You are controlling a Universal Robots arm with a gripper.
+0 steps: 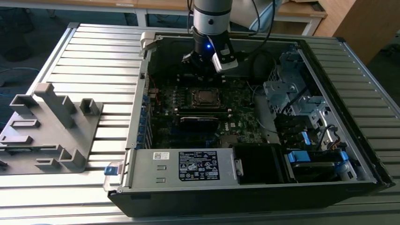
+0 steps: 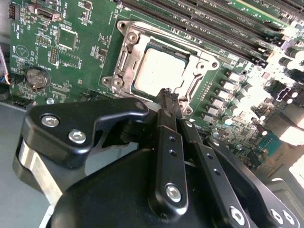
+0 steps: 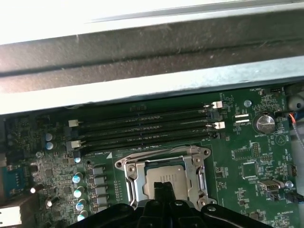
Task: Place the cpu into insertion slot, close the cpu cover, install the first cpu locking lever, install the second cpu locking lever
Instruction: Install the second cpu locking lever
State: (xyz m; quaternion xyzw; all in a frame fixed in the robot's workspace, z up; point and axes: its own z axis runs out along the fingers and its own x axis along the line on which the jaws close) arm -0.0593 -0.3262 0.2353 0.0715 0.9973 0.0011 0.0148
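Black and shiny, the gripper [image 2: 167,97] sat closest in the second wrist view, its two thin fingers pressed together with nothing between them. It hung just above the cpu [image 2: 159,71], which lay flat inside the insertion slot [image 2: 124,61] on the green board. The cpu cover [image 3: 164,153] looked like a thin silver frame lying down around the smooth grey chip. I think the arm needed to push gently and straight, because the metal frame looked thin and bendy.
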